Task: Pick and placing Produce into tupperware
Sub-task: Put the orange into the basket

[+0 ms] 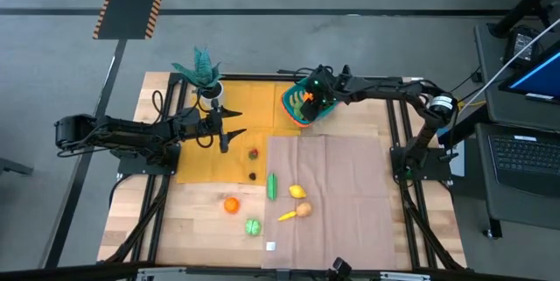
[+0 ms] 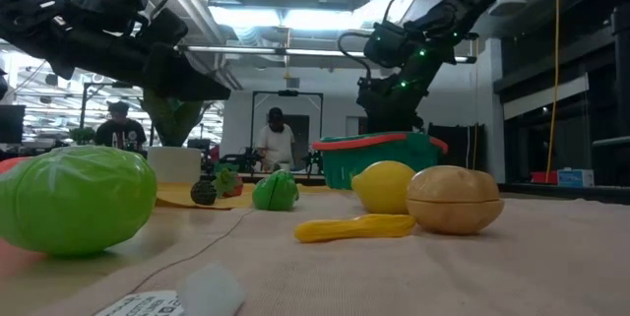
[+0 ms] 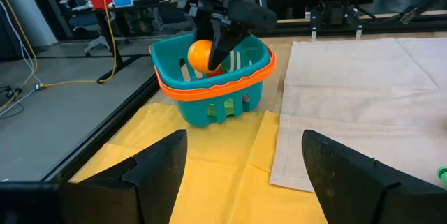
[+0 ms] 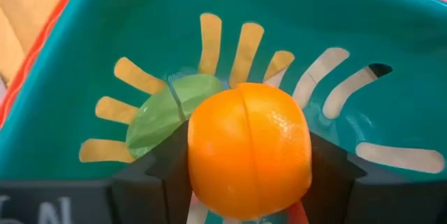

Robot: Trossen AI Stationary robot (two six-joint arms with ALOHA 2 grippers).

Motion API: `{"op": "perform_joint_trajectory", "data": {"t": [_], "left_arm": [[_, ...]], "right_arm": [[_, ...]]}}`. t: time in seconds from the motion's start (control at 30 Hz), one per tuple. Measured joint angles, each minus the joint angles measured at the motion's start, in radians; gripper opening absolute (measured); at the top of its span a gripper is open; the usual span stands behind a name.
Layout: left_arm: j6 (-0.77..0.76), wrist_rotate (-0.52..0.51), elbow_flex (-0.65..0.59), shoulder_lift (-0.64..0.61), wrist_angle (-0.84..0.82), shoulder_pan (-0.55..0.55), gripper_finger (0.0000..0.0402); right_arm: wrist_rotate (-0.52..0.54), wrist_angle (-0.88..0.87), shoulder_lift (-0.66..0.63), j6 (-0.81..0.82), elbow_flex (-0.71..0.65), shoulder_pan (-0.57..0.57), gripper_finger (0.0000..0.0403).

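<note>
Orange [image 4: 249,151] clamped in the right gripper [image 3: 218,42] should drop low inside the tupperware [image 3: 213,84], beside the green piece [image 4: 164,121].

A toy orange [image 4: 249,151] is hanging inside the teal, orange-rimmed tupperware [image 3: 174,60], above a green piece [image 4: 164,116] lying on its slotted bottom. A lemon [image 1: 297,192], potato [image 1: 304,210], cucumber [image 1: 272,186] and another orange [image 1: 231,204] are lying on the table.
</note>
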Motion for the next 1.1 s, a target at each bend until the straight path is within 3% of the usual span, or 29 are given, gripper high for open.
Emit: {"op": "perform_joint_trajectory", "data": {"t": [0.33,1.1], "left_arm": [[-0.017,0.000,0.000,0.000,0.000,0.000,0.0275],[-0.023,0.000,0.000,0.000,0.000,0.000,0.0275]], "right_arm": [[0.001,0.059,0.000,0.000,-0.057,-0.003,0.0199],[-0.032,0.102,0.051,-0.029,-0.043,-0.004,0.0200]]}}
